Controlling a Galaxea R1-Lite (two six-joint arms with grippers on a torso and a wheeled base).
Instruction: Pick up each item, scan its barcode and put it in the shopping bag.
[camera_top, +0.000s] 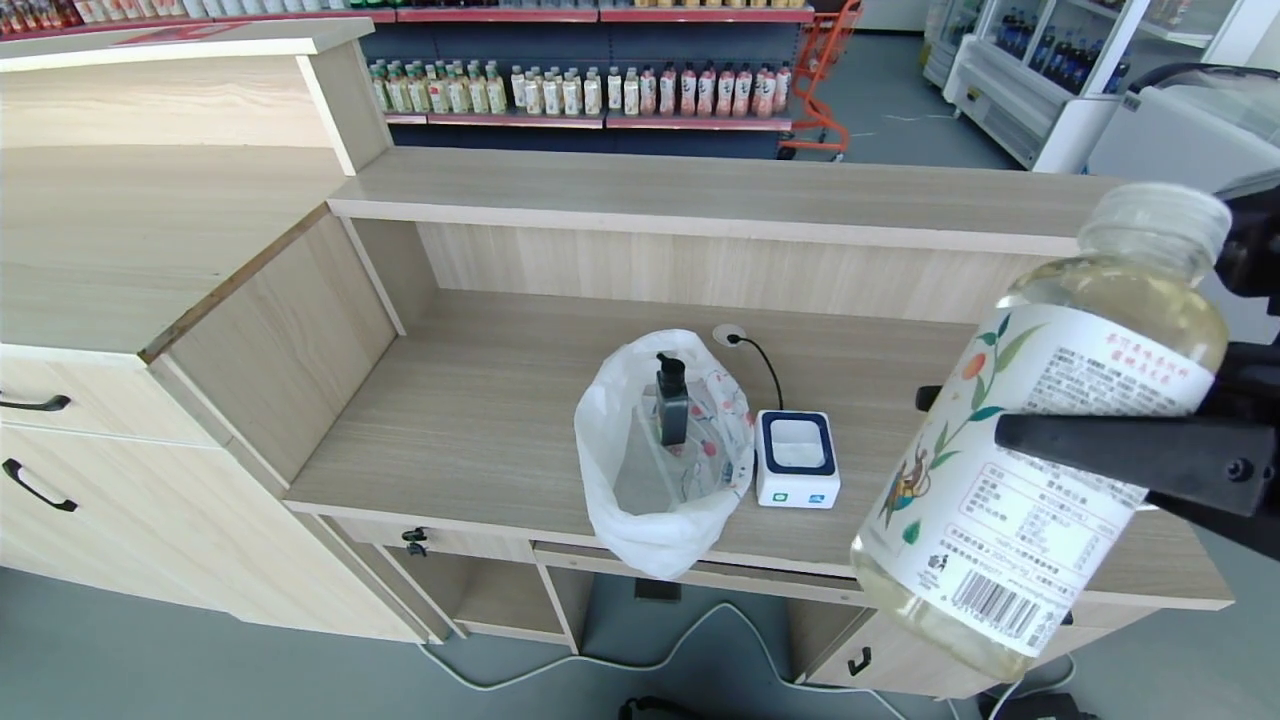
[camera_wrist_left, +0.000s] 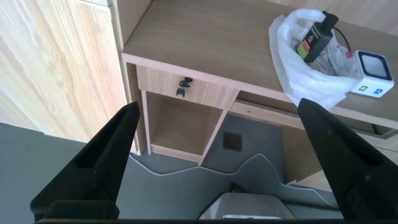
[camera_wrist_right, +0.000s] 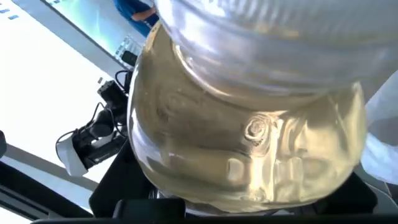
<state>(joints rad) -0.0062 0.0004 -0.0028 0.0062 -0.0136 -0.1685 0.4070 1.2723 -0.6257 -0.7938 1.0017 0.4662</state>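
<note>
While the right gripper (camera_top: 1010, 425) is clamping the bottle (camera_top: 1040, 520) across its labelled middle, one black finger is lying over the front of the label and the other is showing at the bottle's far side. The bottle, full of pale liquid, is tilting with its cap up toward the robot's right and its barcode end down. It is hanging in the air close to the head camera, well apart from the scanner (camera_top: 797, 458). In the right wrist view its rounded shoulder (camera_wrist_right: 249, 124) is sitting right against the lens. The shopping bag (camera_top: 600, 470) is standing open on the counter (camera_top: 480, 420), just beside the scanner on its left, with a dark pump bottle (camera_top: 672, 400) inside. The left gripper (camera_wrist_left: 224, 155) is hanging higher than the counter top, its fingers spread wide and gripping nothing.
</note>
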